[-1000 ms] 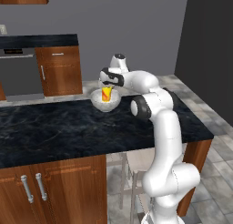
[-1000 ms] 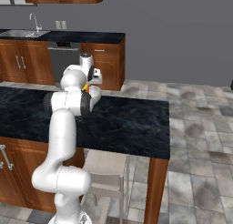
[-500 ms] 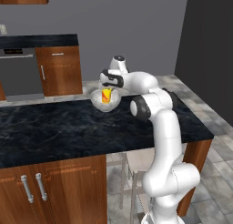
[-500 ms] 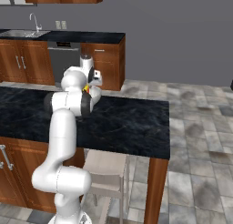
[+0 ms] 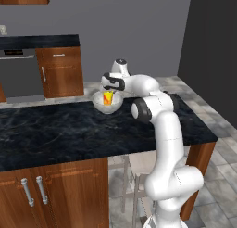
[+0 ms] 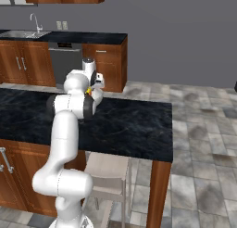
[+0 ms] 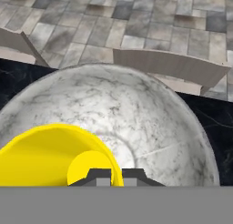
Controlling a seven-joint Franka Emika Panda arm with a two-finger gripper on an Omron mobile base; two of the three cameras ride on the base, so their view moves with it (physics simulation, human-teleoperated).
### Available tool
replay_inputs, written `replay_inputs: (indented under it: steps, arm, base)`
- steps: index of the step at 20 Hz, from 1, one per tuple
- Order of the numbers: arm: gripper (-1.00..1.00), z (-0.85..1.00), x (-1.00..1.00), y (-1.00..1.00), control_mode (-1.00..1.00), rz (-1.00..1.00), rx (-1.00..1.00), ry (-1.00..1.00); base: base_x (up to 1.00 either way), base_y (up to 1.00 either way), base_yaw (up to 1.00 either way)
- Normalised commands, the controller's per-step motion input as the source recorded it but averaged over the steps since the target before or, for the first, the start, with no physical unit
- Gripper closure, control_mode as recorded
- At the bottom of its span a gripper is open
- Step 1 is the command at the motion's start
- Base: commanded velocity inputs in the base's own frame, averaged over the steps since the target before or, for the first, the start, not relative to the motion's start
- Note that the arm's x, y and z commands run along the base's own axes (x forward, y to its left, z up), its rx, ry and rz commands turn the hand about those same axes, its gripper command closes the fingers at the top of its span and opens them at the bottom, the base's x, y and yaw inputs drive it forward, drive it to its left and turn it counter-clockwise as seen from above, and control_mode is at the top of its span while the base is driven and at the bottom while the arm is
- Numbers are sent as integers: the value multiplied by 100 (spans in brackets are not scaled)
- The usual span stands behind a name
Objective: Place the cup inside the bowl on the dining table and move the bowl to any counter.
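The arm and cup have lowered slightly over the last second; the bowl sits as it did in the earlier frames. From the left base camera, the white arm reaches over the dining table (image 5: 69, 129) to its far edge, where the gripper (image 5: 109, 89) hangs just above the speckled bowl (image 5: 107, 103). The yellow cup (image 5: 108, 98) is held upright inside that bowl, its orange-red mark facing the camera. From the right base camera the arm's own links hide almost all of this; only a sliver of the cup (image 6: 88, 89) and part of the bowl (image 6: 96, 95) peek out beside the wrist. Looking down from the hand, the cup (image 7: 54, 157) fills the lower left, cut off by the bottom edge, with the bowl's (image 7: 150, 123) veined inner wall curving around it. The two dark fingertips (image 7: 99, 175) are slightly apart, pinching the cup's rim between them. Beyond the table's far edge lie floor tiles, and the counter (image 5: 39, 41) runs along the far wall, well apart from the bowl.
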Motion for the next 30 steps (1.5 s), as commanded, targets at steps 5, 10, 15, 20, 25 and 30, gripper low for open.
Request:
replay_inputs:
  steps: [5,10,15,20,25,30]
  arm:
    - [100,-6,16,0,-100,0,0,1]
    - [100,-5,13,0,-100,0,0,1]
    - [100,-10,7,0,-100,0,0,1]
    - [100,-18,4,0,-100,0,0,0]
    - [100,-17,4,0,-100,0,0,0]
    - [100,-13,6,0,-100,0,0,0]
  base:
    - [0,0,0]
    - [0,0,0]
    - [0,0,0]
    - [0,0,0]
    - [0,0,0]
    - [0,0,0]
